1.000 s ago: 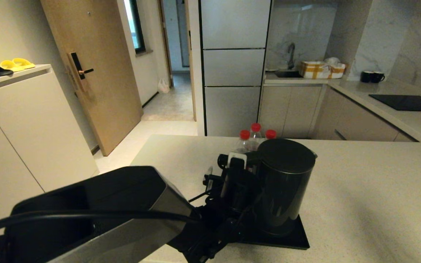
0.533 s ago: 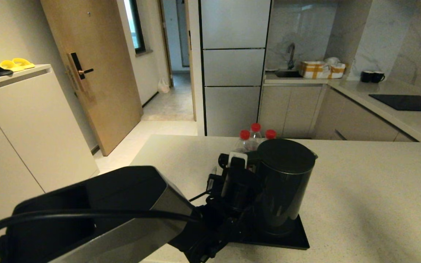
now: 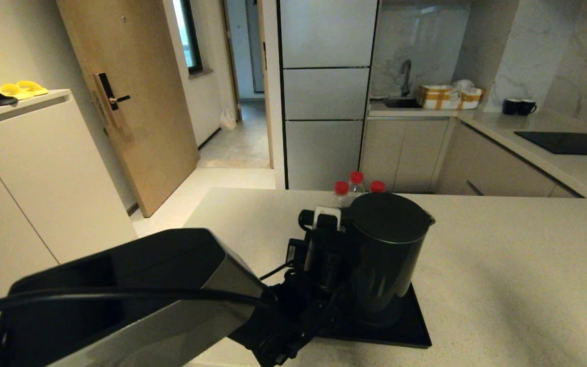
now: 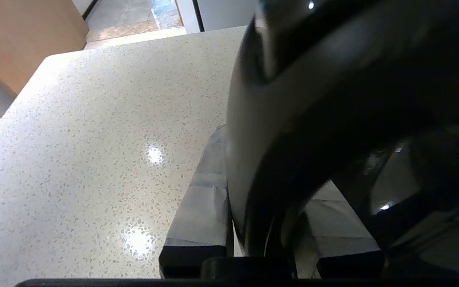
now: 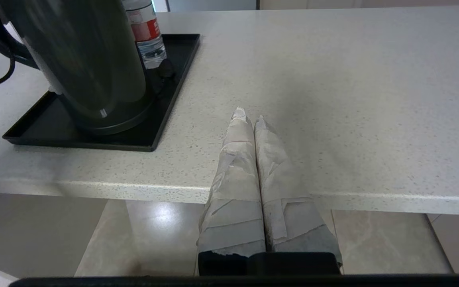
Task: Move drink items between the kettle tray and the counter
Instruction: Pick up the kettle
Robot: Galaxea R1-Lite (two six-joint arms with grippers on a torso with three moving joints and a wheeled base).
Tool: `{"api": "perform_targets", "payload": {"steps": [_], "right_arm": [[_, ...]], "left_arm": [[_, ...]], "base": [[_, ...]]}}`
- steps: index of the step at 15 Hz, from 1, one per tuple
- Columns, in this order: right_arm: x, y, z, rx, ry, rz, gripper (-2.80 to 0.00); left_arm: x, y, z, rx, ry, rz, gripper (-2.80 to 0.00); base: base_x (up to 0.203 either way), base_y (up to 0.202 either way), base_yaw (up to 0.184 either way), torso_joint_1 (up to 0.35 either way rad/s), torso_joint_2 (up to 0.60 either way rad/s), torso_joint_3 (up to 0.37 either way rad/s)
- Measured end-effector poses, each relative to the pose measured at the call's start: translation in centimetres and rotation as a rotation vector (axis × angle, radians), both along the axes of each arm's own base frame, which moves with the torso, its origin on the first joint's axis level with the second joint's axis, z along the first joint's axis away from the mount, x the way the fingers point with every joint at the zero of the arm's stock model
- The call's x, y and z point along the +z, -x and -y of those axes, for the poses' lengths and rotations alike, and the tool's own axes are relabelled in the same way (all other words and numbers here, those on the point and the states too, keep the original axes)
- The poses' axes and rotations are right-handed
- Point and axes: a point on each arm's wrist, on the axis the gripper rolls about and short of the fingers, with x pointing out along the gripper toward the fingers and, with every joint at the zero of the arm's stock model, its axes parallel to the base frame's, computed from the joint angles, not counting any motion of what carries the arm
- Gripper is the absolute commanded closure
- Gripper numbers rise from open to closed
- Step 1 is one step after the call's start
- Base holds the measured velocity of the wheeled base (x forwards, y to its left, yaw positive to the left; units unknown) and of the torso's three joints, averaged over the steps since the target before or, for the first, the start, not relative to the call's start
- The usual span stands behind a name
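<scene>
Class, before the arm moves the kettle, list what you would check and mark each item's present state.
1. Left pincer grips kettle handle: ok, handle between its fingers.
2. Kettle above tray: ok.
3. Kettle lifted off its base: cannot tell.
4. Bottles clear of kettle: not ok, close behind it.
5. Right pincer clear: ok, shut, at counter edge.

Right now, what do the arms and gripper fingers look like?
Left arm: bulky black and silver-grey shell with a black cable looped over it; black wrist hardware bearing a white label. Both the left gripper and right gripper have fingers wrapped in pale grey tape on black bases.
</scene>
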Motion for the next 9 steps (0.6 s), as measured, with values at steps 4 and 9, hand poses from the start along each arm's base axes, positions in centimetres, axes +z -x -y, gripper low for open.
{"api": "perform_targets", "payload": {"steps": [4, 9], "right_arm": [[0.0, 0.0, 0.0, 0.000, 0.000, 0.000, 0.00], [0.0, 0.0, 0.0, -0.001, 0.000, 0.000, 0.00]], "left_arm": [[0.8, 0.2, -0.1, -0.002, 0.012, 0.010, 0.00], [2.0, 0.4, -0.2, -0.009, 0.037, 0.030, 0.00]], "base": [[0.000, 0.000, 0.000, 0.000, 0.00, 0.000], [0.000, 0.000, 0.000, 0.000, 0.00, 0.000]]}}
